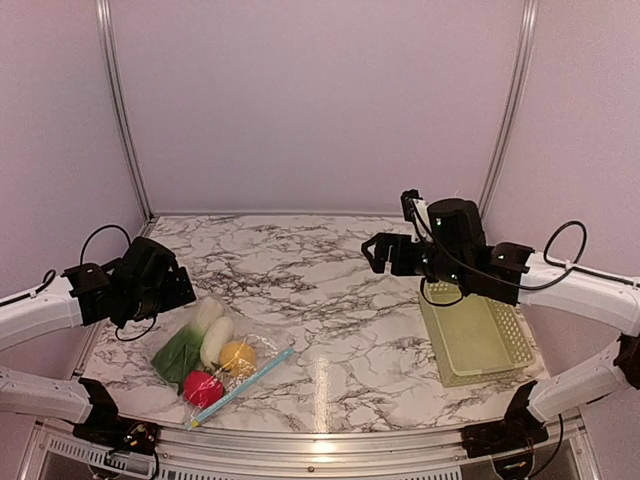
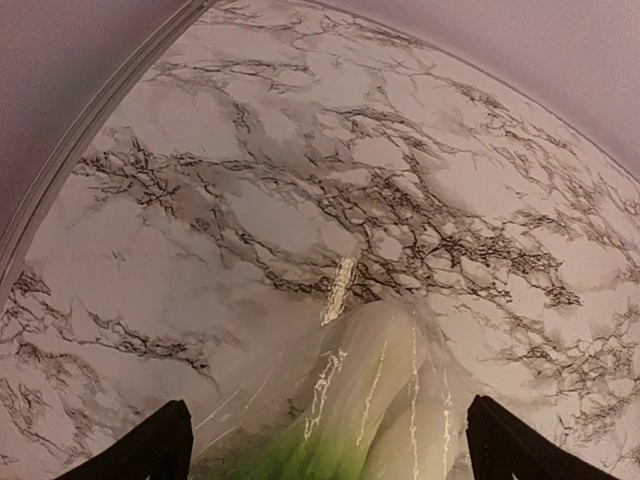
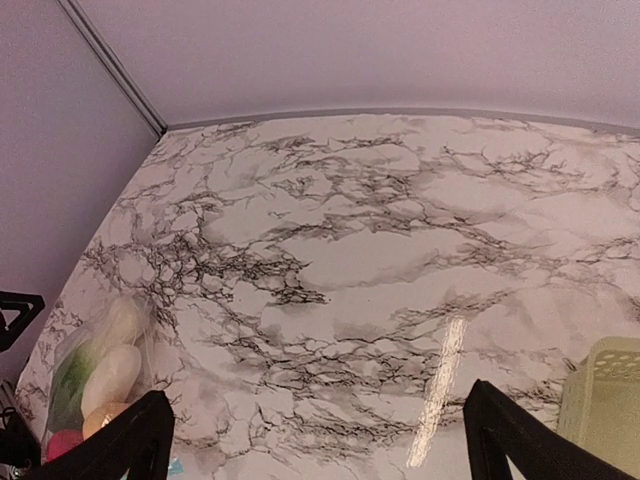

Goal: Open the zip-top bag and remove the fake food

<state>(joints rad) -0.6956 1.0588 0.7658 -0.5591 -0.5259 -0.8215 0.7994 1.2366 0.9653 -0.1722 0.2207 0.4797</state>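
Top external view showed us the marble-patterned desk [image 1: 330, 290] filling the floor of the booth, with both arms held above it. On its right side lay the pale yellow-green lattice basket [image 1: 475, 335], partly beneath the right arm. The zip-top bag [image 1: 265, 343] lay flat at the near-left of the desk, well apart from the basket. Its light blue zipper strip [image 1: 245, 385] ran along the edge facing the middle of the desk, and we could not tell whether it was sealed.

Inside the bag we saw the green leafy vegetable [image 1: 182, 352] with its white stem towards the back. Beside it lay the white oblong piece [image 1: 216, 340], then the yellow-orange fruit [image 1: 238, 357], and nearest us the red fruit [image 1: 203, 388].

The left pincer [image 2: 335, 450] hung over the far end of the bag, its fingers spread wide on either side of the vegetable stem and grasping nothing. The right pincer [image 3: 325, 440] was likewise spread and empty, high over the middle of the desk.
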